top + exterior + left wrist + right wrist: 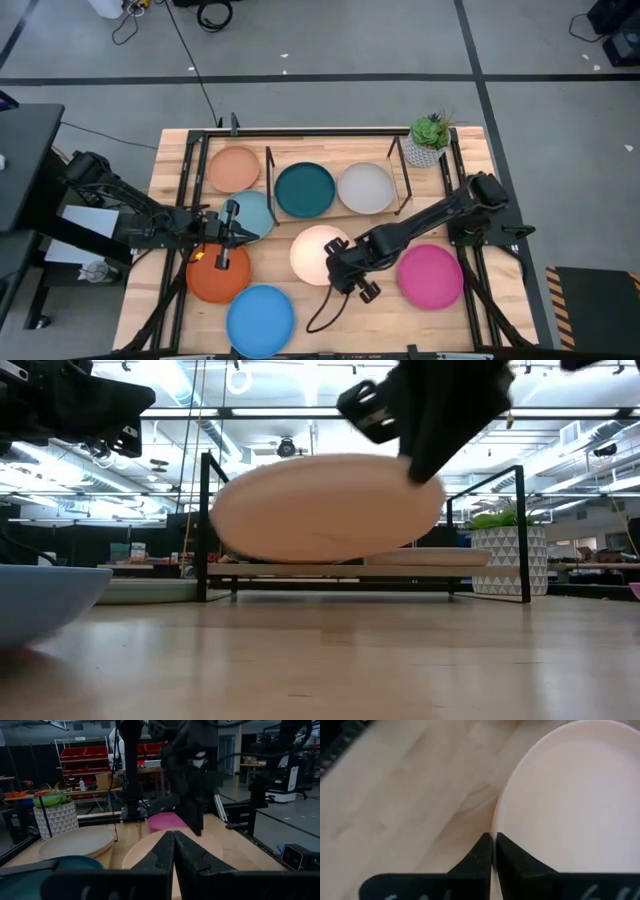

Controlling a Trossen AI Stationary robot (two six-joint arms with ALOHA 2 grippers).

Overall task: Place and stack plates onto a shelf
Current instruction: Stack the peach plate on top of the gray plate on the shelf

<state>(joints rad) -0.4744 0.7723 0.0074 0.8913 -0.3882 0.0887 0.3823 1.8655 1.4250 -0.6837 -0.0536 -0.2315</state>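
Note:
My right gripper is shut on the cream plate, which hangs above the table in the low view. My left gripper hovers shut over the light teal plate and the orange plate, touching nothing. The shelf holds the dark teal plate and the grey plate side by side on its base. The peach plate, blue plate and magenta plate lie flat on the table. My right gripper pinches the cream plate's rim between its two fingers, on the side of the plate toward the table's right and near edges. The fingers come from above, slanting in from the right. The plate is lifted clear of the table and tilted.
A potted plant stands at the shelf's far right corner. A black frame edges the table. A dark cable loops below my right gripper, between the blue and magenta plates. Bare wood shows along the near edge.

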